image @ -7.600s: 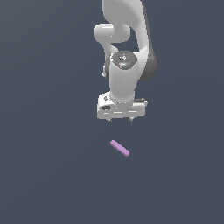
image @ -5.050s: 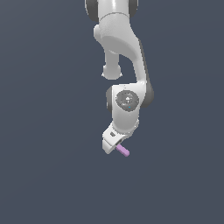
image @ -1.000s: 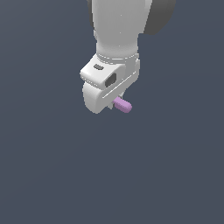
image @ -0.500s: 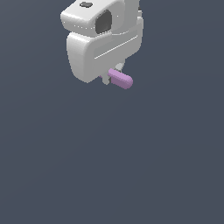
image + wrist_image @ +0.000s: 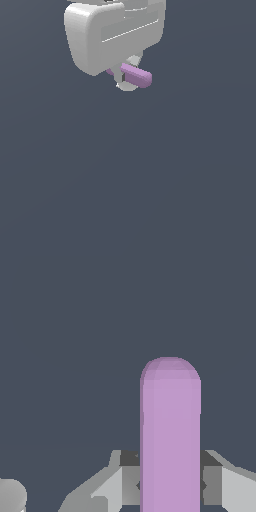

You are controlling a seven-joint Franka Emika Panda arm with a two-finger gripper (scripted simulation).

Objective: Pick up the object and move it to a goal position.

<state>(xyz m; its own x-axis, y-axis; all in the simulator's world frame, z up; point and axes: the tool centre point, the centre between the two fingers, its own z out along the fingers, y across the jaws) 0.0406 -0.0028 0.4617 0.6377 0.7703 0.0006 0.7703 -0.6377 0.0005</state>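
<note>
Your white gripper [image 5: 125, 80] is clamped on the matte lilac round-ended bar [image 5: 135, 75], which protrudes from between its fingers [image 5: 220, 483].

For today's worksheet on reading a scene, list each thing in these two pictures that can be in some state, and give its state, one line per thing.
hand: shut on the lilac bar, fingers pressed to both its sides, raised near the top of the exterior view.
lilac bar: held in the hand, one rounded end sticking out past the fingers, touching no surface.
</note>
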